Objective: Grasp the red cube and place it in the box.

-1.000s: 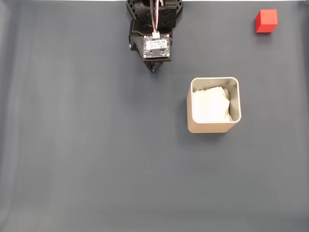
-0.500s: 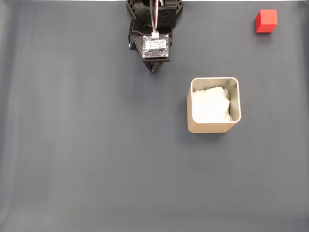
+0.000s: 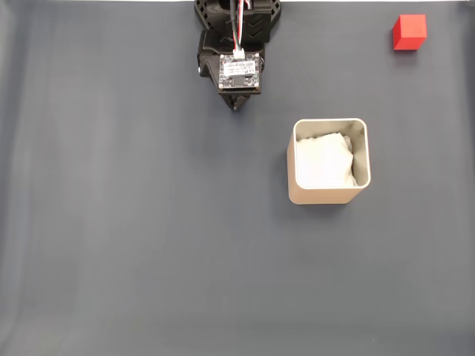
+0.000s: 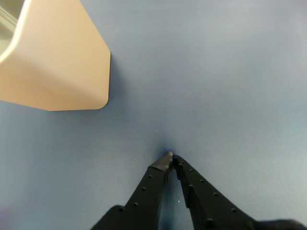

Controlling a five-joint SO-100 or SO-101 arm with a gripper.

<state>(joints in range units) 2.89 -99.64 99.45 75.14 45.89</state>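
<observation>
Dark mat [image 3: 148, 222] open; red cube [image 3: 410, 32] near corner.

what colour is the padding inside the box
White padding, clearest in the fixed view, inside the beige box.

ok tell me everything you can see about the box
The box is a beige square container with rounded corners and thin, smooth walls, standing upright and open-topped on the dark table. White soft padding lies crumpled inside. Nothing else touches it. In the wrist view its outer wall fills the upper left.
</observation>
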